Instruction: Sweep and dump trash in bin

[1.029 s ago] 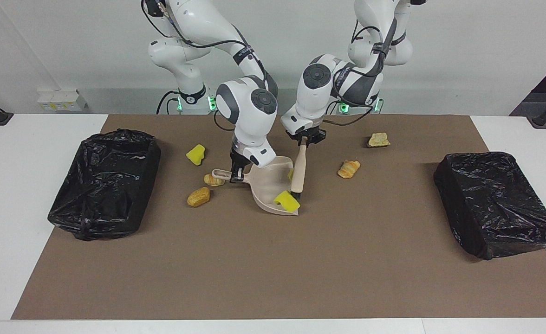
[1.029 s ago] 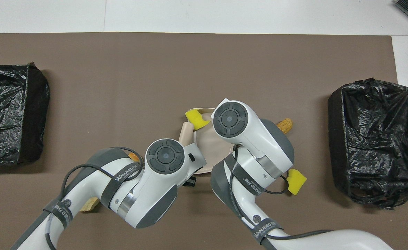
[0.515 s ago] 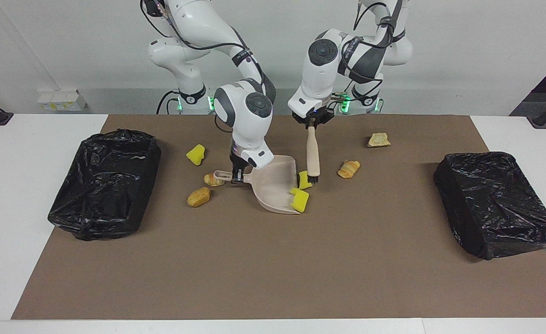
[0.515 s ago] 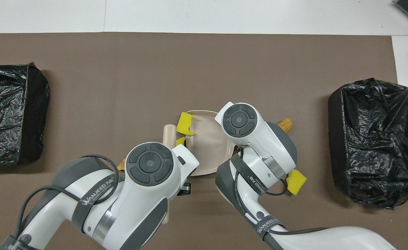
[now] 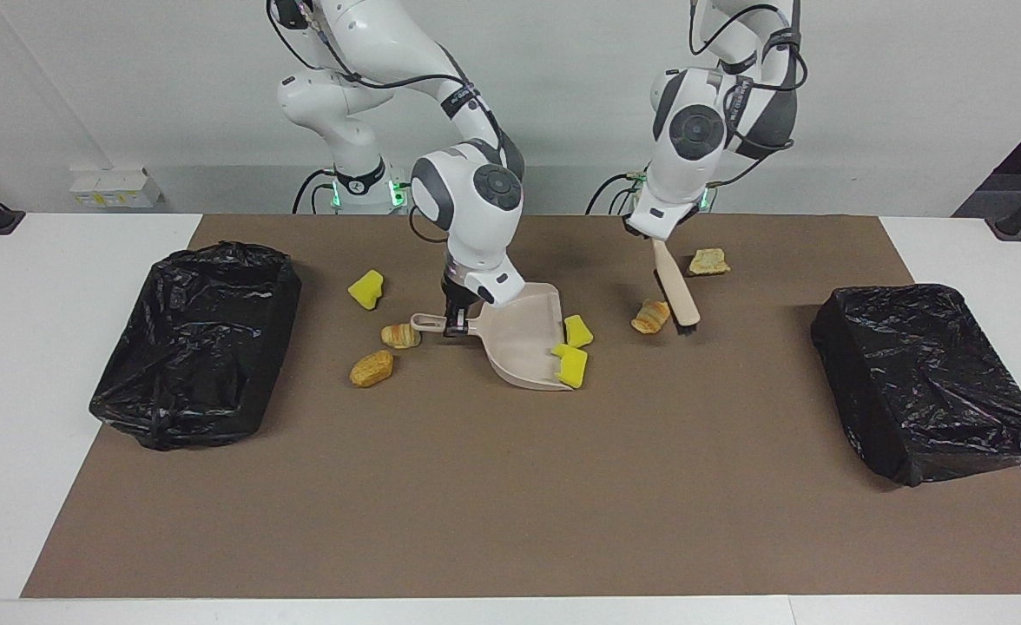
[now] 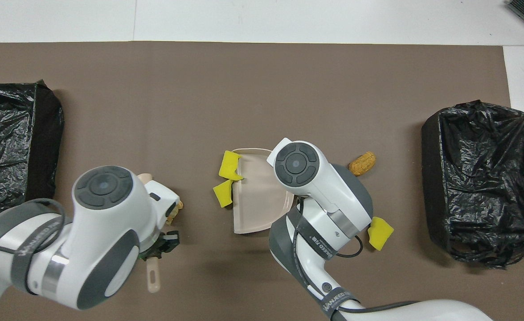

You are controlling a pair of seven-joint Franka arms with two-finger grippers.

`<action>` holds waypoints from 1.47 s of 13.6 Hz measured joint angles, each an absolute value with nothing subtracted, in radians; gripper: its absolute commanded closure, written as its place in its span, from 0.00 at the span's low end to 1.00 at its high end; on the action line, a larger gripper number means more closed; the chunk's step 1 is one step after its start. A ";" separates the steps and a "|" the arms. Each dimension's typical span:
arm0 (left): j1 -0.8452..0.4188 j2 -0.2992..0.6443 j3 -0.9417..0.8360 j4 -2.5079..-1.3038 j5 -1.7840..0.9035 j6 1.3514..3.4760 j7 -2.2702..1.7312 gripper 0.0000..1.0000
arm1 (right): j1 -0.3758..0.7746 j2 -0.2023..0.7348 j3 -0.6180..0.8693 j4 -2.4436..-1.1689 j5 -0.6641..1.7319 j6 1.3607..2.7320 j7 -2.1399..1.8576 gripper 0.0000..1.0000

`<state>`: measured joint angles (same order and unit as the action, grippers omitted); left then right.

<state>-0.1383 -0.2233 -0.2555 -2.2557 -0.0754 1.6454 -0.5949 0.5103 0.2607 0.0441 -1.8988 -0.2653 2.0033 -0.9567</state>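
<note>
— While the right gripper (image 5: 453, 323) stays out of the sweeping, it's clamped on the dustpan (image 5: 523, 347) handle mid-table. The left gripper (image 5: 655, 233) is closed round the brush (image 5: 675, 291), bristles down just beside a croissant bit (image 5: 651, 316). Mid-sweep, I'd say: two yellow sponge chunks (image 5: 573, 365) sit at the pan's lip, not properly inside.

— Overhead agrees, the pan floor is bare and the chunks (image 6: 229, 164) hug its mouth. The rest of the trash (image 6: 362, 163) is scattered around the pan. Next the brush probably needs to push the croissant bit into that mouth. Loads of bare mat (image 6: 262, 89) toward the table's edge farthest from the robots. The bin (image 6: 478, 178) at the right arm's end is well apart.
</note>
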 measured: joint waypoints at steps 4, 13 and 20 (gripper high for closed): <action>-0.068 -0.405 -0.154 -2.414 -0.053 1.590 -0.652 1.00 | 0.542 0.238 0.046 -1.947 -0.265 2.061 -0.970 1.00; -0.067 -0.487 -0.069 -2.640 -0.052 1.686 -0.681 1.00 | 0.546 0.232 0.046 -1.962 -0.265 2.071 -0.970 1.00; -0.157 -0.212 -0.249 -2.450 -0.105 1.975 -0.742 1.00 | 0.546 0.232 0.046 -1.962 -0.265 2.071 -0.970 1.00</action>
<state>-0.1573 -0.2118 -0.2486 -2.4498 -0.1046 1.9753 -0.7423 0.5459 0.2322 0.0461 -1.9624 -0.2653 2.0707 -0.9701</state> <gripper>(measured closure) 0.740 0.683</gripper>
